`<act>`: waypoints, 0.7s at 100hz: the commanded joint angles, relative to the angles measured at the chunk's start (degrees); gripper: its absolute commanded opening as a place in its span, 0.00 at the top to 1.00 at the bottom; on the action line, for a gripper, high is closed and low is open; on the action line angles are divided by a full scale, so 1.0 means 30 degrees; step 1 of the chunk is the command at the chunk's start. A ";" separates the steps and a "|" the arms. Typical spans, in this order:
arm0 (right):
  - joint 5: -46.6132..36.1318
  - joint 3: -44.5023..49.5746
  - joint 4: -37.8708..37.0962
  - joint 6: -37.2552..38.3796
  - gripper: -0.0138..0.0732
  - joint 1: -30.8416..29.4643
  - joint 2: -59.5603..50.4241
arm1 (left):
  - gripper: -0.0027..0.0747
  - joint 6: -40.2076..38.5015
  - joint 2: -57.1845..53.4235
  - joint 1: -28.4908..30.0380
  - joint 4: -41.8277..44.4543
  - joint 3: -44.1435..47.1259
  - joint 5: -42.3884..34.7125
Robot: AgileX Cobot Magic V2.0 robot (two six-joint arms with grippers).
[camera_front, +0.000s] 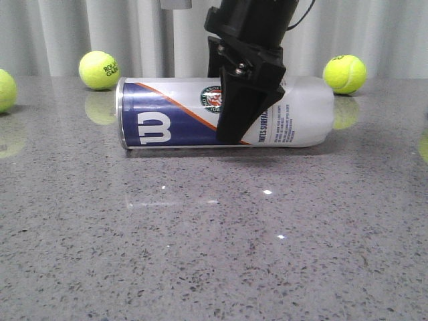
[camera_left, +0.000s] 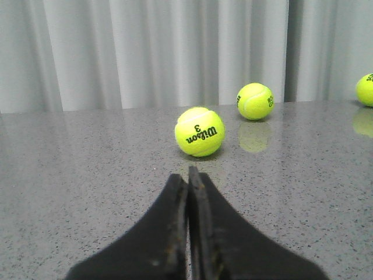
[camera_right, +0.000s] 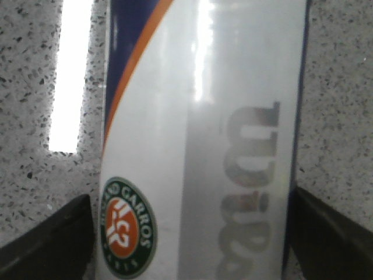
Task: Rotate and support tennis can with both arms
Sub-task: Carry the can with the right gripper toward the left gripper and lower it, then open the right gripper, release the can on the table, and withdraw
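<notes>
The tennis can (camera_front: 167,110) lies on its side on the grey speckled table, silver rim to the left, the white "W" and Roland Garros badge facing me. My right gripper (camera_front: 235,130) comes down over its middle; one black finger crosses the front of the label and the other is hidden behind. In the right wrist view the can (camera_right: 192,116) fills the gap and both fingers (camera_right: 52,239) press against its sides. My left gripper (camera_left: 187,175) is shut and empty, well above the table, away from the can and out of the front view.
Yellow-green tennis balls sit behind the can at the left (camera_front: 99,69), the right (camera_front: 344,73) and the far left edge (camera_front: 3,90). Ahead of the left gripper lie a Wilson ball (camera_left: 199,131) and two more (camera_left: 255,101) (camera_left: 366,89). A grey curtain backs the table.
</notes>
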 commanded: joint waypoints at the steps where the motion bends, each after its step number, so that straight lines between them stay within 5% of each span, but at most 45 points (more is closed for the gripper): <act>1: -0.0172 -0.0690 0.0345 -0.0184 0.09 -0.0031 -0.1476 | 0.99 -0.0216 -0.0741 0.0037 -0.0025 0.0934 -0.1597; 70: 0.0058 -0.0690 0.0195 -0.0184 0.09 -0.0031 -0.2429 | 0.99 -0.0216 -0.0741 0.0037 -0.0025 0.0934 -0.1597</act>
